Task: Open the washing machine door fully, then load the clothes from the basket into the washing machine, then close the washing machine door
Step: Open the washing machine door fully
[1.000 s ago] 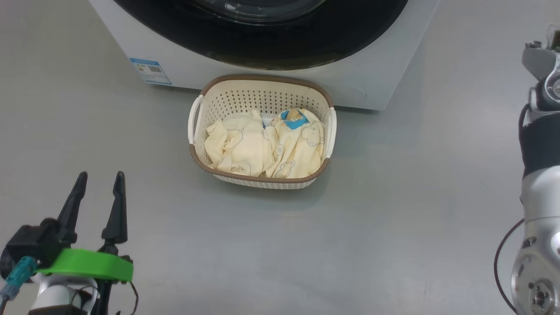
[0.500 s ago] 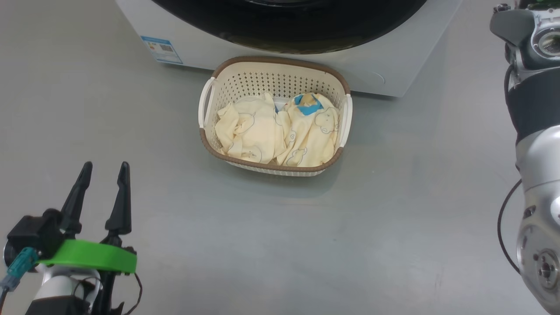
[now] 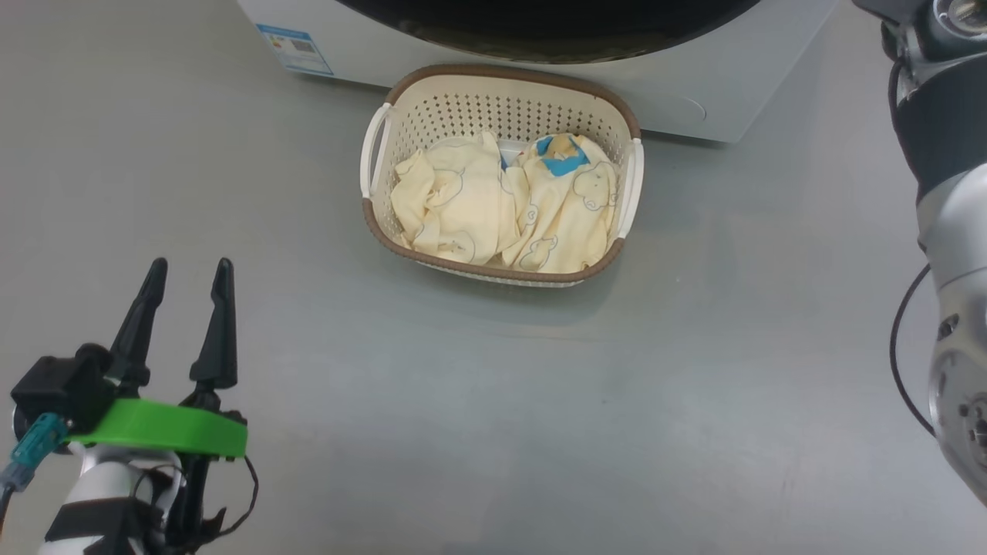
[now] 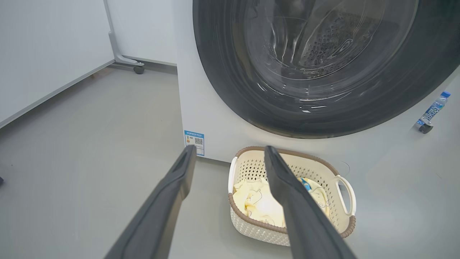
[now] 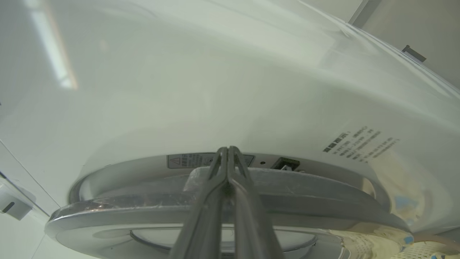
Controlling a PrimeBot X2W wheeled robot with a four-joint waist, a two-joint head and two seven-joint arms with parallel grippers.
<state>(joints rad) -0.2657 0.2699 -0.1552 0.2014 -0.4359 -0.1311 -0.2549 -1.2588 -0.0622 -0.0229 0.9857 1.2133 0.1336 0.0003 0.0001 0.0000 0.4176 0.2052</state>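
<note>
As before — clothes point(image 3: 501, 208) in basket point(image 3: 478, 112)

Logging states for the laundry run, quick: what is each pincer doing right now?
Left pincer: open, empty.
Right pincer: closed, fingers pressed together with nothing between them.

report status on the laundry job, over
Left gripper open, empty. Right gripper shut, tips at washing machine door rim. Clothes in basket. Basket sits close below the door.
</note>
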